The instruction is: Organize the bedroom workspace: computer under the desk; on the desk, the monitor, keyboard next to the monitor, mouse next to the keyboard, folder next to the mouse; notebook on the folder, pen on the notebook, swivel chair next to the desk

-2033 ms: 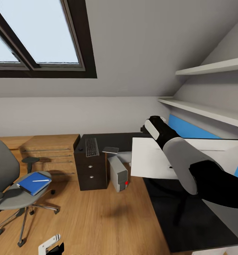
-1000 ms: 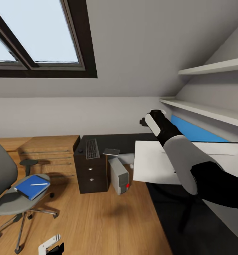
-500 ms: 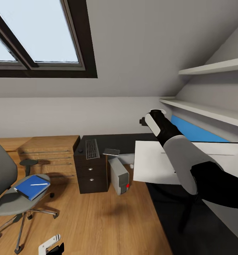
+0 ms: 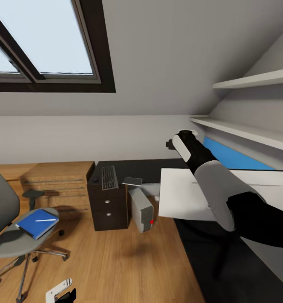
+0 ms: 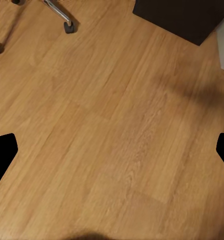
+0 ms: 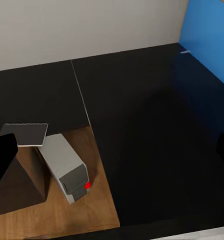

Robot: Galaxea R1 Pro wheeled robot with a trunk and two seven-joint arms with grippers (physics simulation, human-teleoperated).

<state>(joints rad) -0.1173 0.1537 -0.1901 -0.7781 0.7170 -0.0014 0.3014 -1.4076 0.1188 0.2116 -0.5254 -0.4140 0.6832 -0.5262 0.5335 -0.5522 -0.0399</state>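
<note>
Pretty bright, even daylight from the skylight [image 4: 44,42]; soft shadows on the floor [image 4: 116,261], edges stretched wide-angle, slightly blurry render.

The robot's right arm [image 4: 219,185] reaches forward and up, raised at the right of the head view, black wrist farthest; the left gripper [image 4: 61,291] (white and black) hangs low, its fingertips [image 5: 3,152] spread wide apart.

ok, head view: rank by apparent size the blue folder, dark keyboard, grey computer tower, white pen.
1. Bright blue folder, nearest the camera
2. Light grey computer tower, close to it
3. Dark keyboard
4. Thin white pen
</note>
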